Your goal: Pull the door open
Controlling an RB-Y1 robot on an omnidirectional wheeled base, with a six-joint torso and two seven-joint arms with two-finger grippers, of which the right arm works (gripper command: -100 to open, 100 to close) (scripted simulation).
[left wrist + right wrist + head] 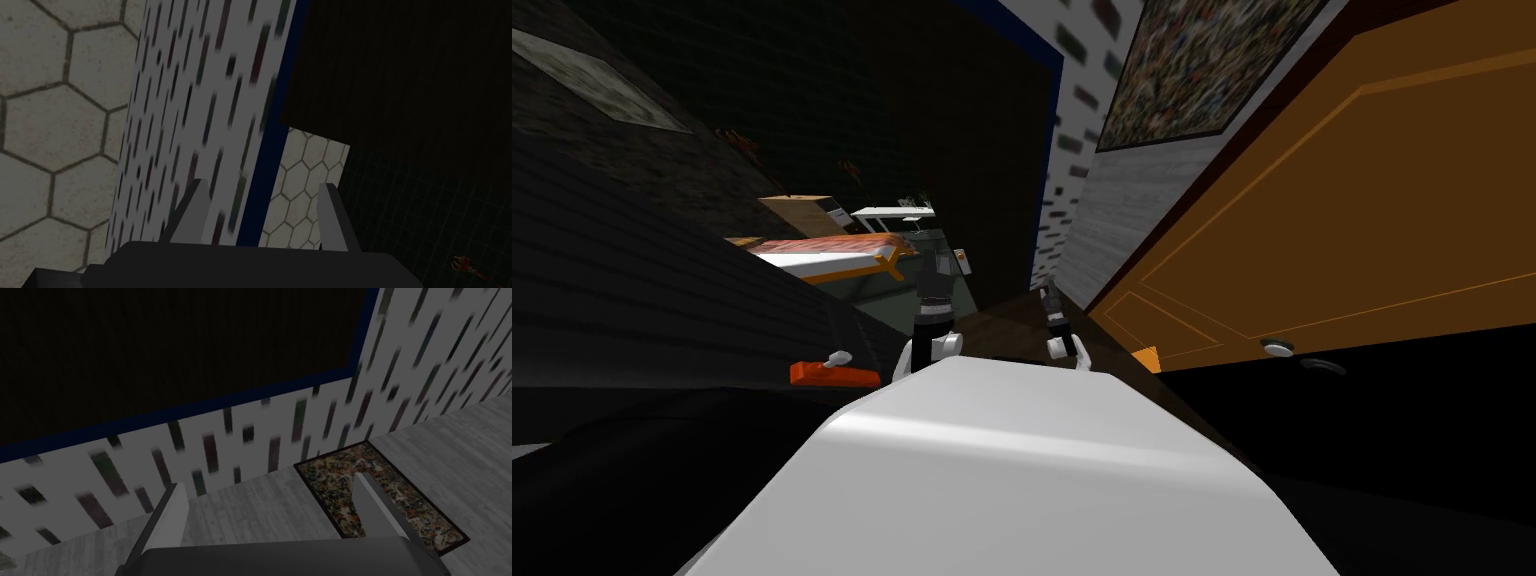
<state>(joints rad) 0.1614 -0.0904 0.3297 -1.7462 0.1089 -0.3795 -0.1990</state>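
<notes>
Nearest, the right pincer (272, 510) stands released, blades apart on nothing, and so does the left pincer (262, 212) (both face a speckled wall (200, 100), not the door). In the head view both sit near the centre. The orange-brown door (1362, 200) fills the upper right, slanting up to the corner, with its round knob (1278, 347) right of centre, well apart from both. I judge the right pincer nearer; it must reach rightward.

Heads up, your door (1362, 200) ran off the top and right edges, and the picture (1202, 70) got clipped at the top too. That orange thing (834, 374) on the left was too small to make out.
</notes>
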